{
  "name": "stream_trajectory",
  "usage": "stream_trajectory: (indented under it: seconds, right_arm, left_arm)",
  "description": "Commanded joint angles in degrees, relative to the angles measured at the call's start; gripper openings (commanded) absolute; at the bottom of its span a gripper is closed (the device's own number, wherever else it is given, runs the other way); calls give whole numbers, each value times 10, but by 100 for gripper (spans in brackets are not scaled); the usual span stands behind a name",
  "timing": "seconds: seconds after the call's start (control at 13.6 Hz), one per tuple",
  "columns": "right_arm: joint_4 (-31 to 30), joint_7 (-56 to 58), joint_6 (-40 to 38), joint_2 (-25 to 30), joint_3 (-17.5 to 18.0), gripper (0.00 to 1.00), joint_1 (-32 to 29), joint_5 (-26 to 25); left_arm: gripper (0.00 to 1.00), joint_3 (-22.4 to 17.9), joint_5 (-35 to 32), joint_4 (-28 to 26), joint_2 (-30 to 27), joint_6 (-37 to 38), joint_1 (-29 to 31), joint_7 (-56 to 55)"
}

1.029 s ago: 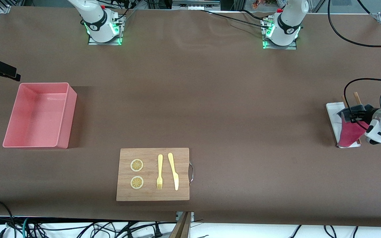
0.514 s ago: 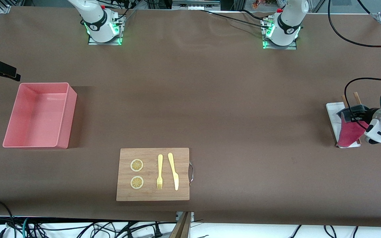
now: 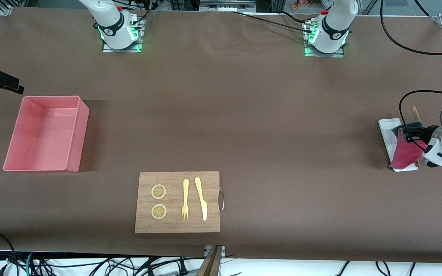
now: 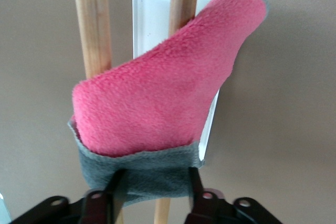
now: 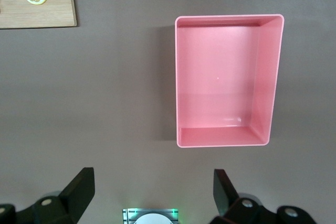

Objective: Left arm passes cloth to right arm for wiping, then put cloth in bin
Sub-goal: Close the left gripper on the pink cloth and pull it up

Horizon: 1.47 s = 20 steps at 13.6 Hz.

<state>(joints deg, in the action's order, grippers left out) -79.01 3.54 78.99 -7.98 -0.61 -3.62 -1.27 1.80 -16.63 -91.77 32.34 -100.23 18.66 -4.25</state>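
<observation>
1. My left pincer [image 4: 153,190] is at the white tray [image 3: 386,134], at the left arm's end of the worktop [image 3: 244,115]. Its two fingers [image 4: 116,187] stand on either side of the cloth's grey folded edge and are still opening.
2. The cloth's pink face is draped down onto the tray and over two wooden sticks [image 4: 93,24] lying there. So the pick-up is only beginning, as I judge it.
3. My right pincer [image 5: 152,192] waits with its fingers spread wide and holding nothing, above the worktop beside the bin [image 3: 44,132].
4. The bin has nothing in it.
5. Still to do: lift the cloth clear, carry it toward the middle, hand it to my right pincer, wipe, and drop the cloth in the bin.
</observation>
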Motion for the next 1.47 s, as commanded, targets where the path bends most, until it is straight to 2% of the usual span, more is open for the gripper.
stream_trajectory:
  seconds: [0.0,0.37,0.44,0.59,0.66,0.81,0.96,1.03,1.4]
  right_arm:
    - [11,7,-2,-4,0,100,-2,-2]
    - [11,7,-2,-5,0,100,-2,-1]
    - [11,7,-2,-5,0,100,-2,-1]
    - [11,7,-2,-5,0,100,-2,-1]
    - [11,7,-2,-5,0,100,-2,-1]
    - [11,7,-2,-5,0,100,-2,-1]
    - [11,7,-2,-5,0,100,-2,-1]
    - [11,7,-2,-5,0,100,-2,-1]
    - [11,6,-2,-5,0,100,-2,-1]
  left_arm:
    - [98,1,-12,12,2,7,2,9]
    - [96,1,-13,11,11,5,4,9]
    - [85,1,-14,10,11,5,5,10]
    - [52,1,-18,7,11,7,10,16]
    - [38,1,-22,6,11,7,13,31]
    - [18,1,-22,6,11,7,23,48]
    - [3,1,-22,6,11,13,24,48]
    - [0,1,-22,7,11,17,22,48]
    - [0,6,-21,14,2,57,19,49]
